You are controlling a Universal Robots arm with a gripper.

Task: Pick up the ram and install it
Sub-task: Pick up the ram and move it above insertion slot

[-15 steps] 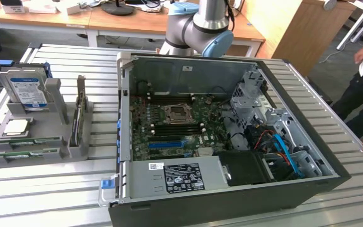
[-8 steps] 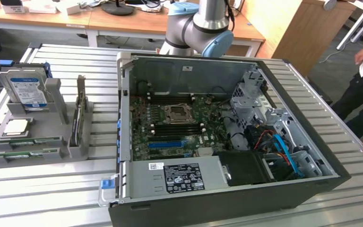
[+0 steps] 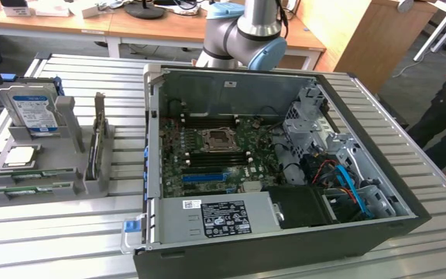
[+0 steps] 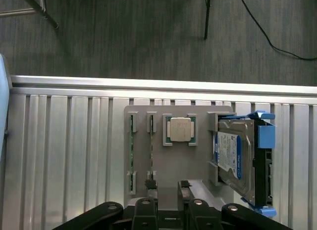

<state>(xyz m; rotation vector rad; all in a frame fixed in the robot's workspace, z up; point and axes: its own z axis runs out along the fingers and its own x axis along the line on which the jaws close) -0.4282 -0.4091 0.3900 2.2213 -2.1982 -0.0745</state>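
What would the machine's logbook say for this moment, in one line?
stage: before pickup | claw: open, empty, above parts tray | ram: in tray slot, not gripped | computer case: open

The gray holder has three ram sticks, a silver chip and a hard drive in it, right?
Not quite: the gray holder has two, not three: the first ram stick and the second ram stick, in neighbouring slots. The silver chip and the hard drive are in it, as you said. The wrist view shows this.
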